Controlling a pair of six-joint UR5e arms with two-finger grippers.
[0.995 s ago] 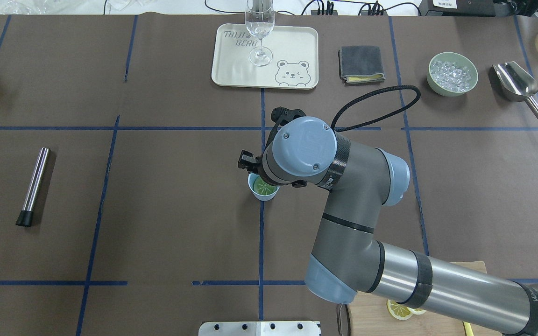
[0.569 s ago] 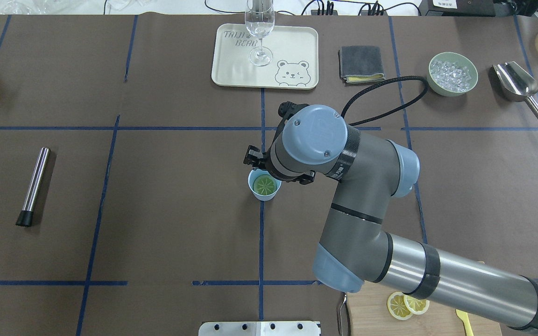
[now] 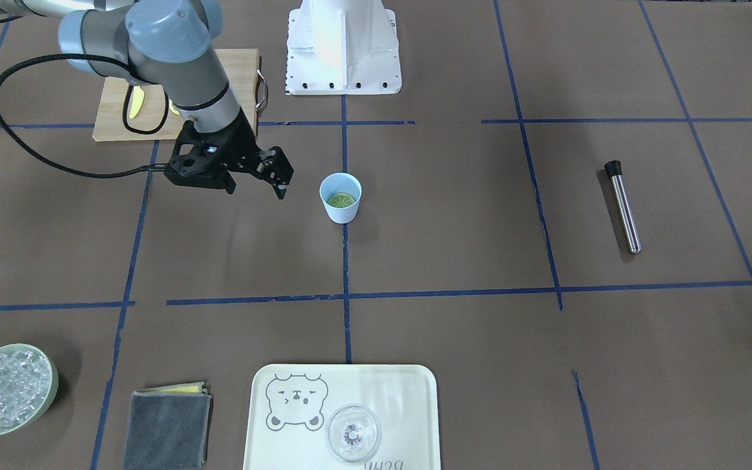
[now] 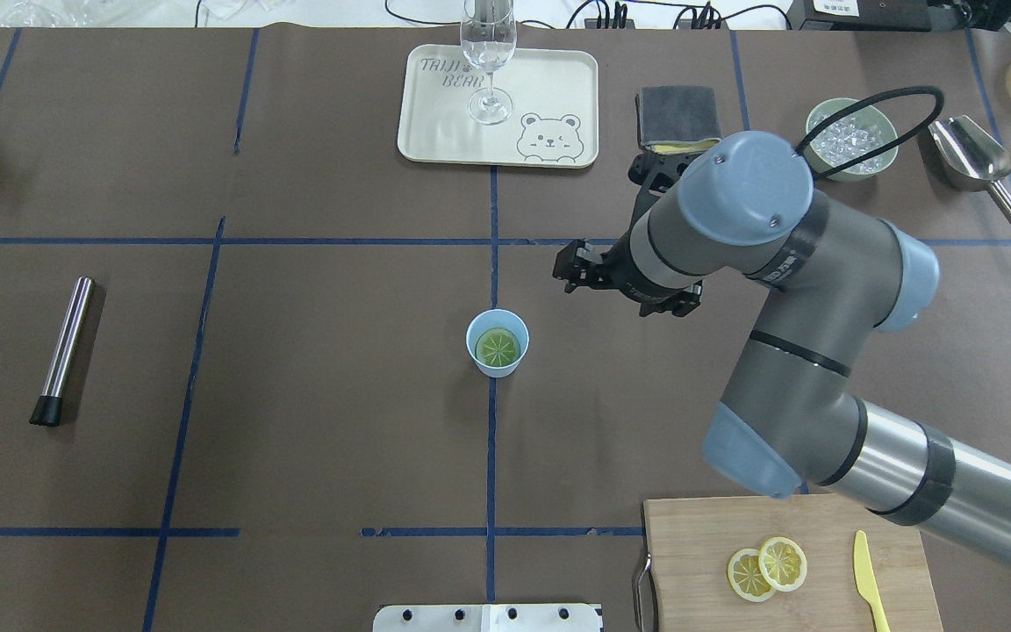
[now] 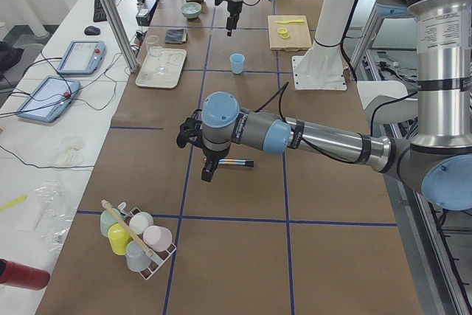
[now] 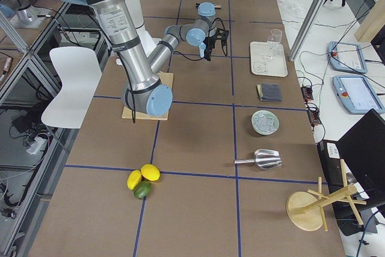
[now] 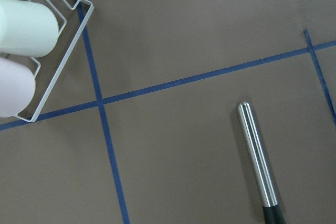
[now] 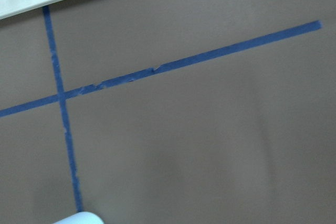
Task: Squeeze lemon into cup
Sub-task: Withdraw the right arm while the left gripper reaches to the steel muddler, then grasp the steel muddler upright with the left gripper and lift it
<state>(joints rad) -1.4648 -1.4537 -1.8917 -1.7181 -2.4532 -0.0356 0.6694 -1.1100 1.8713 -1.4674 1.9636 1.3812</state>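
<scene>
Right gripper (image 4: 569, 270): hangs above the desk, just past the centre toward the far edge and the right end. Its fingers (image 3: 282, 188) stand apart. We see nothing between them, so it is spread and empty. It is clear of the cup and touches nothing.

Cup (image 4: 498, 342): upright at the middle of the desk, on the blue tape line that runs from near edge to far edge. Its rim just shows at the bottom edge of the right wrist view.

Lemon slice (image 4: 499, 348): lies flat inside the cup, face up. It reads greenish against the blue wall.

Left gripper (image 5: 209, 171): hangs over the left end of the desk, near the steel rod (image 4: 67, 347). We see it only in the side views, so we cannot tell whether it is spread or closed. Its wrist camera looks down on the rod and on bare desk cover.

Other items:
- Cutting board (image 4: 699, 544) sits at the near edge, toward the right end.
- Two more slices (image 4: 749, 575) rest on the board, overlapping.
- Yellow knife (image 4: 863, 570) lies on the board just beside those slices, on their right-end side.
- Tray (image 4: 435, 132) sits at the middle of the far edge.
- Clear glass (image 4: 489, 53) stands upright on the tray.
- Folded grey cloth (image 4: 677, 110) lies near the far edge, on the right-end side of the tray.
- Green bowl (image 4: 865, 174) of ice sits further along toward the far right corner.
- Metal scoop (image 4: 971, 158) lies past the bowl, nearer that corner.
</scene>
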